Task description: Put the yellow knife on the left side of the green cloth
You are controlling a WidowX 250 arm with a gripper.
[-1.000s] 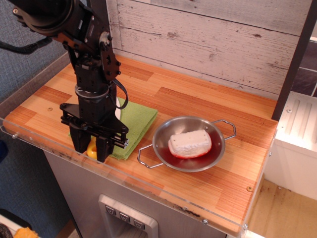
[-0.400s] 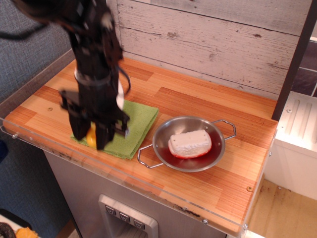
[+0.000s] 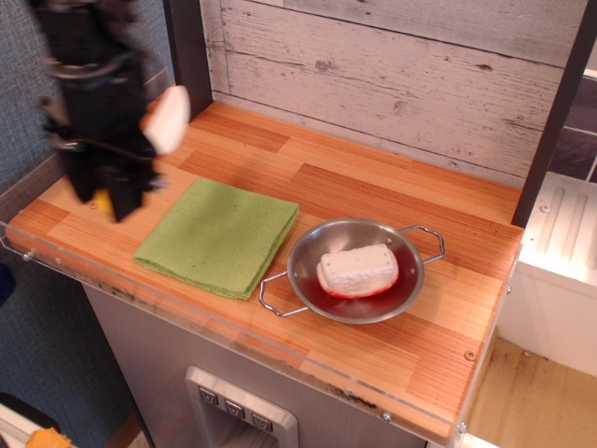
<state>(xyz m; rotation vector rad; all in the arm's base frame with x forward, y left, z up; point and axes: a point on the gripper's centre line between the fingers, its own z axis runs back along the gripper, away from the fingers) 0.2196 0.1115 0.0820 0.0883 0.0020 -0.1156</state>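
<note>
Hanging in the air above the left end of the counter, the small toy knife with a yellow handle and rounded cream-white blade [image 3: 160,126] is carried clear of every surface: its pale blade juts up and to the right at a tilt, while only a sliver of yellow shows low down between the black fingers. The dark, motion-blurred robot gripper [image 3: 112,198] has its jaws clenched on that handle, its fingers pointing down over the bare wood just left of the light green folded square cloth [image 3: 219,233]; the blur makes the exact contact hard to read. The green cloth lies flat and uncovered near the front edge of the warm striped wooden countertop [image 3: 373,196], with one corner turned toward the back wall. Just beside the cloth on its right, nearly touching its corner with a wire handle, sits a round shiny steel bowl with two wire loop handles [image 3: 403,289]. Inside the bowl rests a white rounded block with a red underside [image 3: 357,271], lying tilted against the bowl's floor. Behind the counter runs a whitewashed, weathered plank wall [image 3: 392,65], and a dark upright post [image 3: 556,112] stands at the right rear corner. A clear plastic lip [image 3: 233,341] edges the counter's front, above a grey cabinet face with a small panel of switches [image 3: 238,409].
</note>
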